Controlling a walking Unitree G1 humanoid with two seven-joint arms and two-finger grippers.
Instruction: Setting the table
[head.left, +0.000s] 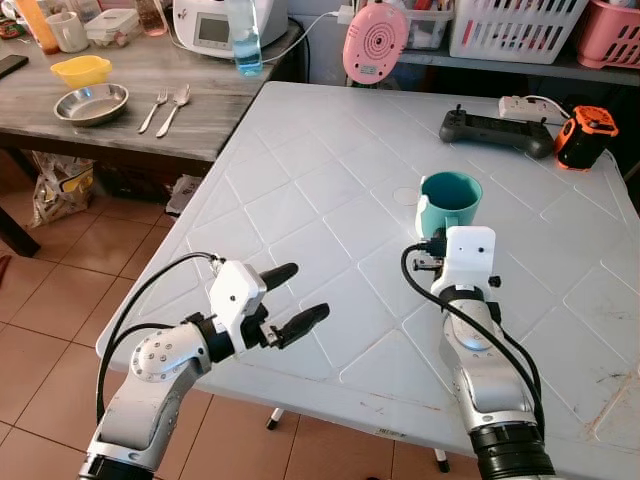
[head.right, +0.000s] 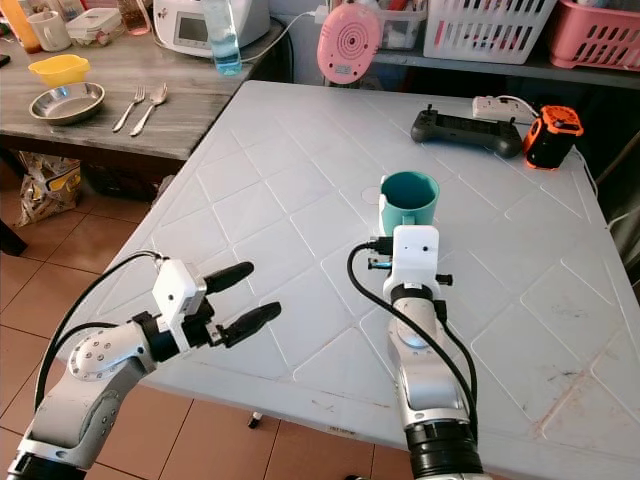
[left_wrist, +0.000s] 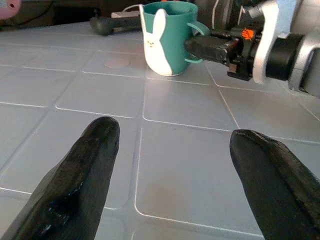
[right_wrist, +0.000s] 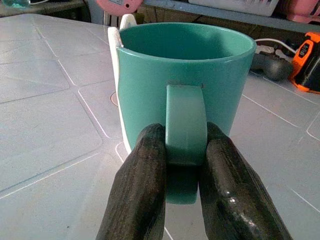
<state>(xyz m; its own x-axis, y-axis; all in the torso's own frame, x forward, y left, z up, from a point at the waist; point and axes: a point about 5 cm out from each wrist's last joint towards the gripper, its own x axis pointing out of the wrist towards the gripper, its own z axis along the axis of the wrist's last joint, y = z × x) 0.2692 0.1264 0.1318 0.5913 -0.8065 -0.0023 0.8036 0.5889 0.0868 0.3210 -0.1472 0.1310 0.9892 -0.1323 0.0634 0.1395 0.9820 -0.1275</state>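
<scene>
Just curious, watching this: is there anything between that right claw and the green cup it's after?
Nothing visible. The right gripper already has its fingers closed on the handle of the teal mug, which stands upright on the white table. The left gripper hovers open, apart from it.

Mug (head.left: 449, 201) upright on surface (head.left: 330, 190), mid-right. Controller (head.left: 495, 130) behind mug, near far edge. Right gripper (right_wrist: 182, 150) fingers (right_wrist: 145, 190) either side of mug handle. Left gripper (head.left: 290, 300) over near-left edge.

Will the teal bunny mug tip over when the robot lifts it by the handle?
The teal bunny mug looks hard and stiff, so it probably won't bend. The right gripper pinches only its handle, so it might tilt. Its glossy surface could be slippery.
</scene>
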